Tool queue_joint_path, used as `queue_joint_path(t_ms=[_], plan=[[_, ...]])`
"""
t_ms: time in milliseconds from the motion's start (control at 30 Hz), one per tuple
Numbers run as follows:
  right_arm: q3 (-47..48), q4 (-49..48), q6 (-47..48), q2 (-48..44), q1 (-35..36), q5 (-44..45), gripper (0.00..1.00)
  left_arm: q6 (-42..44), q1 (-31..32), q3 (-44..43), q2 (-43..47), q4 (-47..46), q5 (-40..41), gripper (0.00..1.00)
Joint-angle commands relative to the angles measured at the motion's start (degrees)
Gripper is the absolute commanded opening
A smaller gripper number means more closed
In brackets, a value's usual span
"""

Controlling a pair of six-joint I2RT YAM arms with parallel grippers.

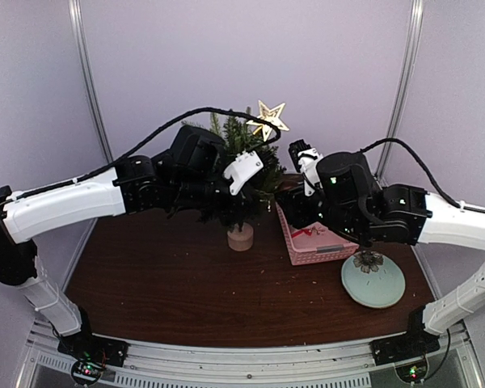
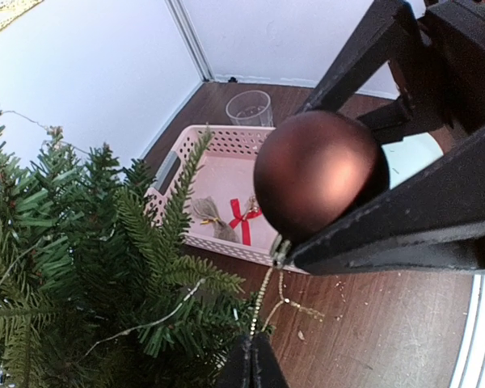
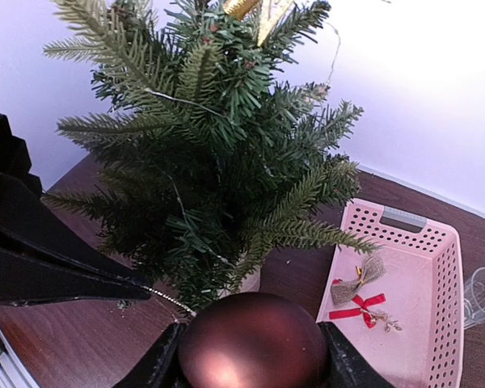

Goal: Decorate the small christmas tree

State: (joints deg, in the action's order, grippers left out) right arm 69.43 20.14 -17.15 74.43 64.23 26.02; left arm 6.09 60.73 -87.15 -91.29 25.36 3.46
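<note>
The small christmas tree [image 1: 241, 158] stands at the table's middle on a pale wooden stump [image 1: 241, 236], with a gold star [image 1: 268, 119] on top. My right gripper [image 3: 253, 341] is shut on a matte brown ball ornament [image 3: 253, 347], held low beside the tree's branches [image 3: 210, 162]. In the left wrist view the ball [image 2: 319, 174] sits between the right gripper's black fingers [image 2: 404, 222]. My left gripper [image 2: 252, 346] is shut on the ball's gold beaded hanging string [image 2: 273, 279], right at the edge of the branches [image 2: 105, 234].
A pink basket [image 1: 301, 252] right of the tree holds a burlap bow [image 3: 357, 283] and a red bow [image 3: 357, 309]. A pale round plate [image 1: 384, 293] with a flower-shaped ornament [image 1: 369, 260] lies at the right. A clear cup [image 2: 249, 107] stands right of the basket.
</note>
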Motion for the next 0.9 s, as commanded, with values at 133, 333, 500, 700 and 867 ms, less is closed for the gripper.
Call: queue_joint_path(t_ms=[133, 333, 500, 700, 867], plan=[[0.2, -0.5, -0.8, 1.9, -2.0, -0.4, 0.14, 0.0, 0.3, -3.0, -1.2, -0.8, 2.0, 0.0], [0.1, -1.8, -0.8, 2.9, -2.3, -1.7, 0.14, -0.4, 0.3, -2.5, -0.6, 0.3, 2.9, 0.0], [0.2, -2.6, -1.3, 4.0, -2.6, -2.3, 0.14, -0.4, 0.3, -2.4, -0.9, 1.1, 3.9, 0.0], [0.6, -3.7, -1.1, 5.4, -3.1, -2.6, 0.14, -0.6, 0.3, -2.4, -1.1, 1.1, 4.5, 0.0], [0.9, -4.2, -1.3, 6.1, -3.9, -2.2, 0.14, -0.6, 0.4, -3.0, -1.7, 0.9, 5.6, 0.0]])
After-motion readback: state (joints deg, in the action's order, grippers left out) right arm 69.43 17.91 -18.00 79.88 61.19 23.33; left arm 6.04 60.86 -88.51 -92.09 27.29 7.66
